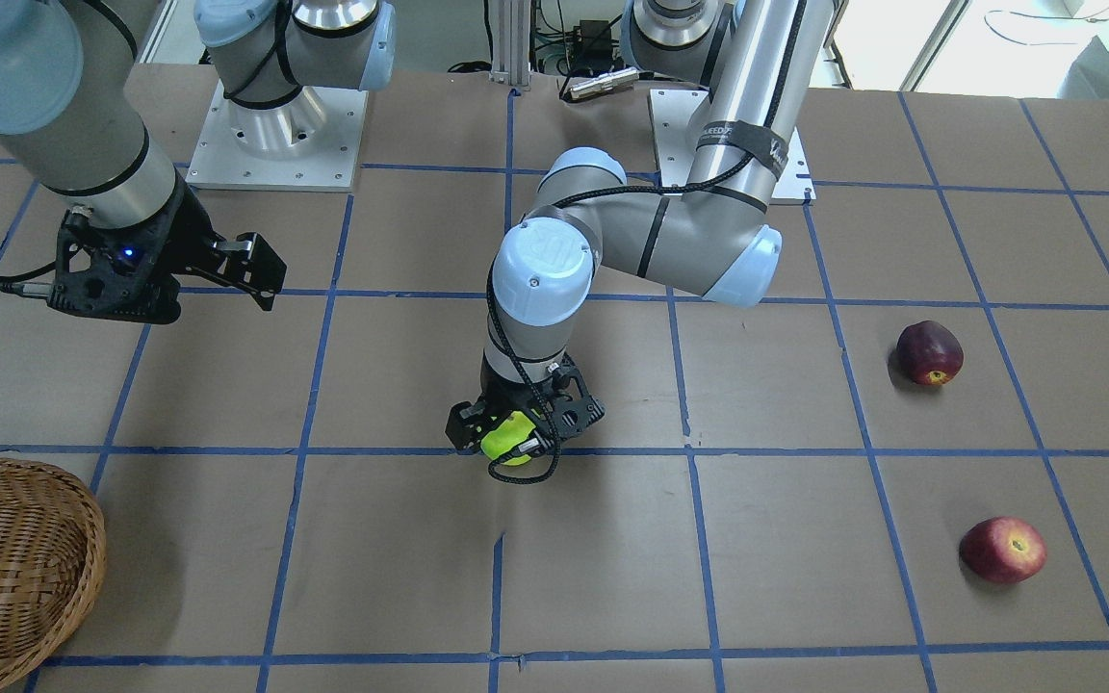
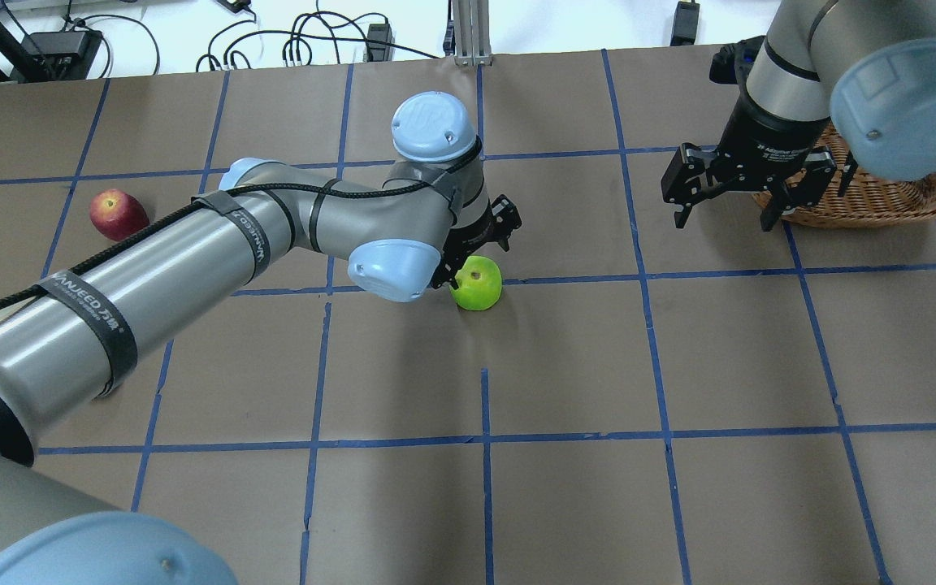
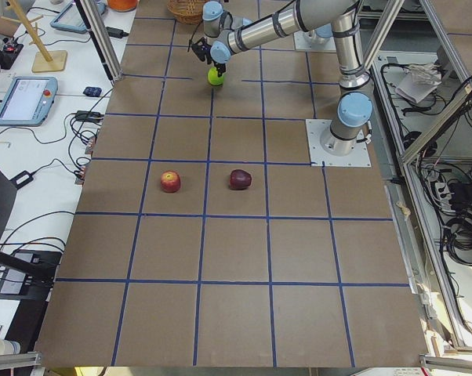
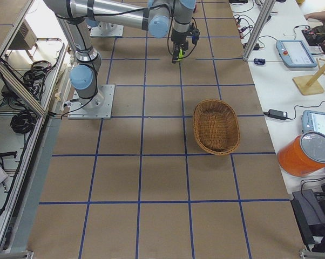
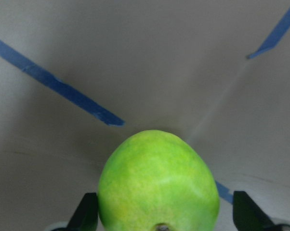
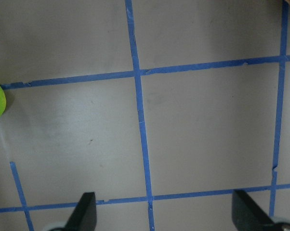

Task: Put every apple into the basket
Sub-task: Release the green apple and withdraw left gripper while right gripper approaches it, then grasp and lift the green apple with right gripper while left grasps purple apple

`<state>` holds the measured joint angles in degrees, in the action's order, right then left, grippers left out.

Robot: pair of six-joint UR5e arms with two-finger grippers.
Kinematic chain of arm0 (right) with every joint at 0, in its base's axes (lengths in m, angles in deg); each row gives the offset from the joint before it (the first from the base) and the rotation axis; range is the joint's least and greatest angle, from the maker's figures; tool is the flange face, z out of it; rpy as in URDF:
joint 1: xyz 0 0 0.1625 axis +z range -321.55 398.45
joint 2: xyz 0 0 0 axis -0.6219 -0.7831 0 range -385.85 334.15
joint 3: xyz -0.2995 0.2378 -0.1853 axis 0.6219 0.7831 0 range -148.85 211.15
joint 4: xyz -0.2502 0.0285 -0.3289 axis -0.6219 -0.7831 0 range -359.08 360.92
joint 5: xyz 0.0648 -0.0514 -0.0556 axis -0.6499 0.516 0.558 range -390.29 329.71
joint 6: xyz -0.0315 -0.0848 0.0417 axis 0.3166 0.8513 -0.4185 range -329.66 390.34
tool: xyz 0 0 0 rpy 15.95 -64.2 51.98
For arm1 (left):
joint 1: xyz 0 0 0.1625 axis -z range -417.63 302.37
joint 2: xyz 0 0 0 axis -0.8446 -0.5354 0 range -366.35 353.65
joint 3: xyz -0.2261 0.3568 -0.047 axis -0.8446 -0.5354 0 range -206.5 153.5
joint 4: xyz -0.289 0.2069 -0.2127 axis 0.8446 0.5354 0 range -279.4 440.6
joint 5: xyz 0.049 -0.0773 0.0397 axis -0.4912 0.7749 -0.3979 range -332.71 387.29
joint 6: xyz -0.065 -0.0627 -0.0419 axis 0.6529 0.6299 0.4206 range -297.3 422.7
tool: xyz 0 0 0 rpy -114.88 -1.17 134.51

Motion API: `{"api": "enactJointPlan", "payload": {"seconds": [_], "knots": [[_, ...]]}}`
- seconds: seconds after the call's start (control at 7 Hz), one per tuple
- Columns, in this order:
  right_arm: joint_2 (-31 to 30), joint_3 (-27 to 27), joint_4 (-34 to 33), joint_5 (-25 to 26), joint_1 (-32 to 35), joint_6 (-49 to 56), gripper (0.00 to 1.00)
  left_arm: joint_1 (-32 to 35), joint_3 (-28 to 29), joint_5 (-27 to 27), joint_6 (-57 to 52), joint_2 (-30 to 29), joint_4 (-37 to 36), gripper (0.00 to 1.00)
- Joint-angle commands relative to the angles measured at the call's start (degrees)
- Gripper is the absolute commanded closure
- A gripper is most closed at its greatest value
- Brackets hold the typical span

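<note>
The left gripper stands wide open around the green apple, not yet squeezing it. The right gripper is open and empty. The black strap reads "WANJEED".

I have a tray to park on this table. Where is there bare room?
Bare: the squares between the green apple and the robot's edge, though the left arm overhangs some; also the operators' edge between the basket and the lighter red apple. Crowded: around the green apple, which the left gripper straddles, and beside the basket, where the right gripper hovers.
</note>
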<state>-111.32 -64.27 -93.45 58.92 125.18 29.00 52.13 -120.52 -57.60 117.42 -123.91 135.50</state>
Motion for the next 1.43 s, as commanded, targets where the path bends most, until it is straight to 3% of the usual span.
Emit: {"api": "enactJointPlan", "payload": {"seconds": [0.0, 0.43, 0.57, 0.86, 1.0, 1.29], "knots": [[1.79, 0.05, -2.65, -1.39, 1.51, -0.41, 0.0, -4.88, 3.75, -1.49, -11.75, 4.51, 12.36, 0.0], [7.04, -0.04, -10.36, -1.22, 12.55, -17.66, 0.0, -18.92, 1.22, -6.69, -44.5, 14.78, 29.42, 0.0], [10.46, 0.05, -15.1, -1.22, 16.16, -23.39, 0.0, -23.32, 0.16, -10.95, -51.92, 17.6, 30.17, 0.0], [16.53, 0.66, -19.35, -1.4, 22.23, -29.47, 0.0, -33.76, -0.37, -14.16, -73.24, 20.79, 30.27, 0.0], [19.17, 0.58, -23.8, -4.88, 23.74, -29.68, 0.0, -41.48, -2.03, -13.9, -83.62, 20.71, 29.4, 0.03], [23.4, 0.58, -27.45, -6.5, 23.75, -29.68, 0.0, -50.4, -8.08, -13.63, -97.89, 19.4, 17.77, 0.02]]}}
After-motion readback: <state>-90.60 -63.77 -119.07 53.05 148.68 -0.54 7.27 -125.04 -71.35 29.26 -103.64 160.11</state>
